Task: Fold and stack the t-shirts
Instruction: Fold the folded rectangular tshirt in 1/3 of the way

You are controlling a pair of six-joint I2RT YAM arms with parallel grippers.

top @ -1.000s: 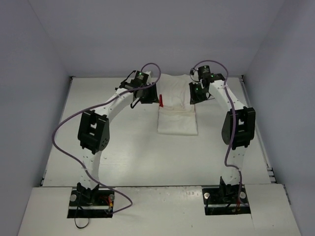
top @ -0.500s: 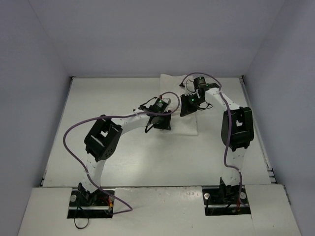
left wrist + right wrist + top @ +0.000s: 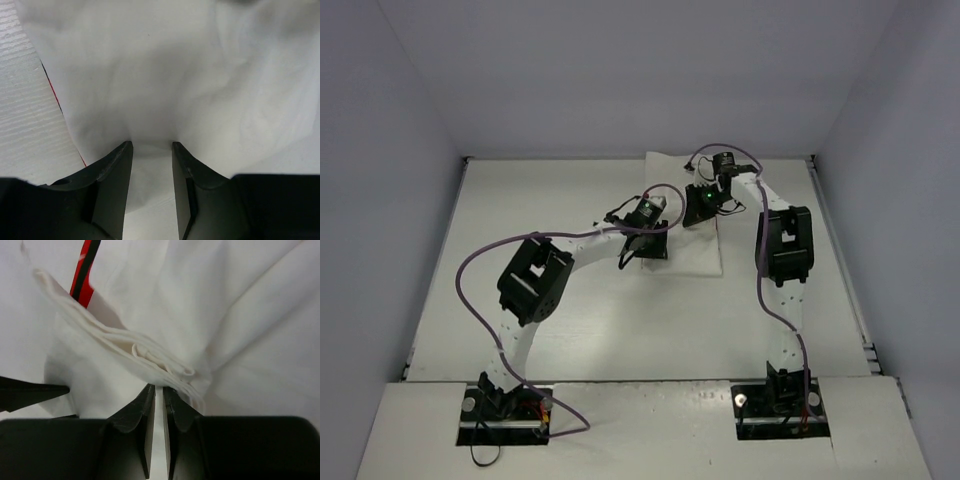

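The white t-shirt (image 3: 695,255) lies folded into a narrow stack at the back middle of the table. My left gripper (image 3: 648,250) hovers over its left front part. In the left wrist view the jaws (image 3: 150,145) stand apart over white cloth (image 3: 160,75), gripping nothing, and a thin red edge of the print (image 3: 52,95) shows at the left. My right gripper (image 3: 703,212) is over the shirt's right side. In the right wrist view its jaws (image 3: 158,387) are nearly shut at a layered fold of the shirt (image 3: 225,305), with a strip of the red print (image 3: 85,270) above.
The white table (image 3: 520,200) has grey walls at the back and on both sides. Both arms arch inward over the shirt, with purple cables looping above them. The arm bases are at the near edge.
Both grippers came forward and inward from the shirt's back corners. The left one travelled farthest, to the front left of the shirt.
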